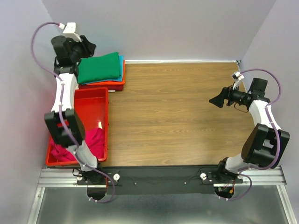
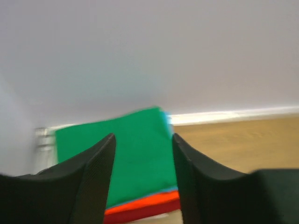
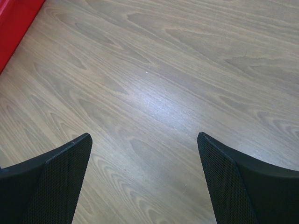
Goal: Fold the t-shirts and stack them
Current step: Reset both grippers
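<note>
The left gripper (image 2: pixel 142 140) hangs empty, part-open, seemingly clear of the green t-shirt (image 1: pixel 99 67) stacked topmost in the far-left corner, keeping mid-desk (image 1: pixel 177 116) free for folding; the right gripper (image 3: pixel 145 137) gapes wide, empty.

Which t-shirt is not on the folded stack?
The magenta cloth t-shirt, lying crumpled in the red plastic tray. The others lie folded flat together at the far left, with the green cloth t-shirt on top.
</note>
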